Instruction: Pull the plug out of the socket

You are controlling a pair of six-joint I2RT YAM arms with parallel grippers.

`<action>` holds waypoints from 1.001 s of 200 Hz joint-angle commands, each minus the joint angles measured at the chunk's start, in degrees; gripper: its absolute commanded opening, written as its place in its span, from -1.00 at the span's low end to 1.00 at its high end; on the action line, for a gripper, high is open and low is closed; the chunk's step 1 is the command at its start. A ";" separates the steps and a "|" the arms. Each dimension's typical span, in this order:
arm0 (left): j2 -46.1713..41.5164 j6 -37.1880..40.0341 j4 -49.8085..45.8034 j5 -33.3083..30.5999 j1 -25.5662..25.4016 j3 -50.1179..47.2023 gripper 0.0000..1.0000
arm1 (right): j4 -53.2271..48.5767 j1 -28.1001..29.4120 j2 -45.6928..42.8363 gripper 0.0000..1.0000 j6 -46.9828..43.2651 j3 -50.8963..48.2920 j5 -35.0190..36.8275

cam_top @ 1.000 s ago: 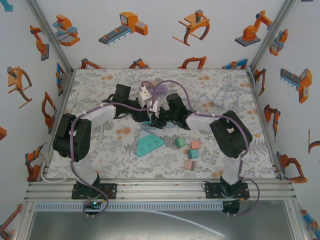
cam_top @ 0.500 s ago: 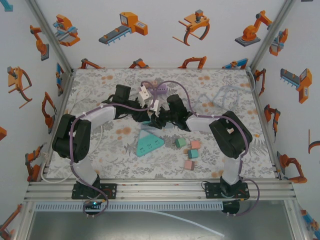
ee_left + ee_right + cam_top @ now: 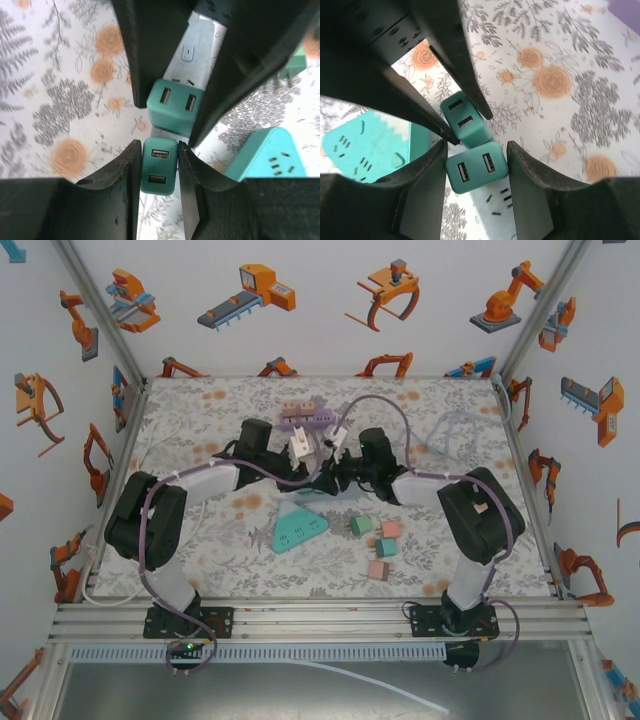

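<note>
Teal narrow charger (image 3: pixel 158 165) pinched in left jaws, wide teal charger (image 3: pixel 476 166) in right jaws, arms angled inward

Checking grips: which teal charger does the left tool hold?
The lower charger in the left wrist view, ports stacked; the right tool holds the upper charger.

Left arm (image 3: pixel 205 480), right arm (image 3: pixel 430 485) meeting mid-table, teal socket strip (image 3: pixel 300 528) nearside; pastel blocks (image 3: pixel 377 542) right; purple strip (image 3: pixel 305 418) behind
</note>
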 commanded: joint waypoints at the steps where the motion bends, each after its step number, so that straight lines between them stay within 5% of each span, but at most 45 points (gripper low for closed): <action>1: 2.62 7.92 -13.87 -1.51 -3.06 -7.09 -0.97 | 28.81 -2.99 -5.22 -1.00 14.15 1.02 1.03; 78: 3.34 6.32 -13.40 -3.18 -3.70 -6.81 -0.95 | 26.50 -3.30 -8.60 -1.00 14.89 6.08 -1.02; 123: -0.74 4.76 -12.93 -3.41 -3.70 -6.86 -0.48 | 19.31 -5.97 -17.09 -1.00 12.86 0.13 6.88; 144: -3.36 2.40 -10.88 -4.28 -3.76 -7.05 -0.21 | 7.88 -6.06 -23.40 -1.00 14.46 -1.65 15.39; 176: -9.01 -5.96 -4.65 -4.09 -3.98 -7.17 0.18 | -26.63 -6.16 -32.97 -1.00 15.69 3.69 32.36; 200: -14.78 -11.43 -0.92 -4.62 -4.09 -7.58 0.34 | -40.84 -6.50 -37.25 -1.00 15.65 5.64 36.05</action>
